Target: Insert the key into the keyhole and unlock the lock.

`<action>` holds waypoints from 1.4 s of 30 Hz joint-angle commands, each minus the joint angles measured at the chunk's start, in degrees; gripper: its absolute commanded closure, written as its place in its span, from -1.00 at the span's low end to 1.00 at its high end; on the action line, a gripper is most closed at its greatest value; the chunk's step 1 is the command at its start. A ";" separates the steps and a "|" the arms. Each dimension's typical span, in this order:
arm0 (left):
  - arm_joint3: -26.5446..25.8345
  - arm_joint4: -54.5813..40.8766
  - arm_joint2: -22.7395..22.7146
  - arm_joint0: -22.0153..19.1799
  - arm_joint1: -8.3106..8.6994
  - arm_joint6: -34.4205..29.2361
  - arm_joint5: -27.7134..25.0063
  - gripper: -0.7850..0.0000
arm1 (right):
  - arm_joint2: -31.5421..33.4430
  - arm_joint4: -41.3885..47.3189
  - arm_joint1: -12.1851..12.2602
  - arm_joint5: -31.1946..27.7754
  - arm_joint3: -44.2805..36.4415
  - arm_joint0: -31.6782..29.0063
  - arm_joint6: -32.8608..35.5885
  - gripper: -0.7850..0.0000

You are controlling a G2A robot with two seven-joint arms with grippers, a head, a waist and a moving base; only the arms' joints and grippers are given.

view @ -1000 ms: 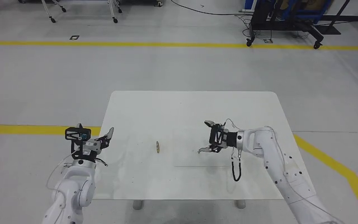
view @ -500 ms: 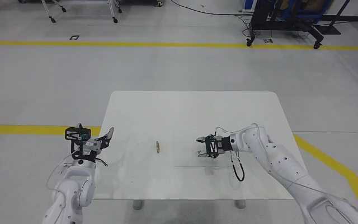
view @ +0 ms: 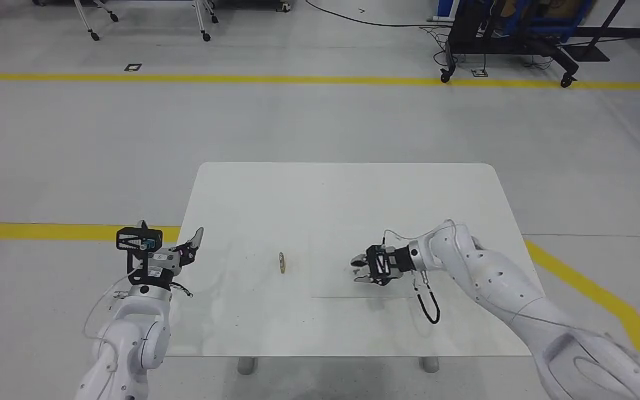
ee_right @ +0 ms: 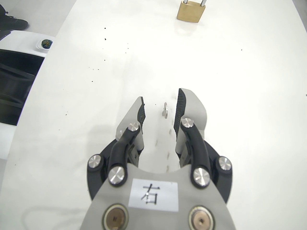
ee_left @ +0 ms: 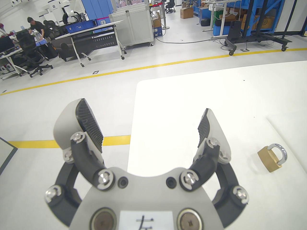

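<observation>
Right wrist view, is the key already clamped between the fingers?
No, the key lies on the table between the right gripper's open fingers.

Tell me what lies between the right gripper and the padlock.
In the right wrist view, the key lies inside the open right gripper; beyond it, only bare table reaches the padlock.

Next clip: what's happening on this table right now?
The right tool sits low over the white table, open and straddling the small key, which is not yet gripped. The brass padlock lies farther along the table, untouched, and its shackle looks closed. The left tool is open and empty at the table's edge. It looks like a key pickup is next; nothing is in the lock yet.
</observation>
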 commanded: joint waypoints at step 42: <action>0.00 0.00 0.00 0.00 0.00 0.00 0.00 -1.00 | 10.46 5.82 6.65 0.00 -11.15 -6.02 -11.51 1.00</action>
